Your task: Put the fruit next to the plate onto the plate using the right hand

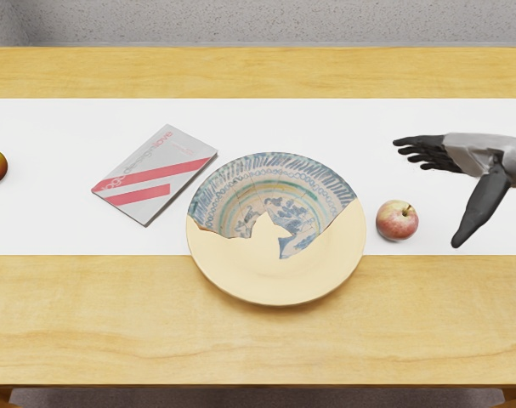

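Red-yellow apple (397, 220), lying just right of the plate (275, 285) at centre right, looks firm, smooth and rather light, best clasped around its middle by the empty, spread right hand (466, 161) near it.

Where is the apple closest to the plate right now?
In the head view, the apple sits on the white cloth just right of the plate, a small gap between them; the right hand hovers open up and to its right.

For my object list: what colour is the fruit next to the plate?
Red with yellowish patches; the apple shows best in the head view.
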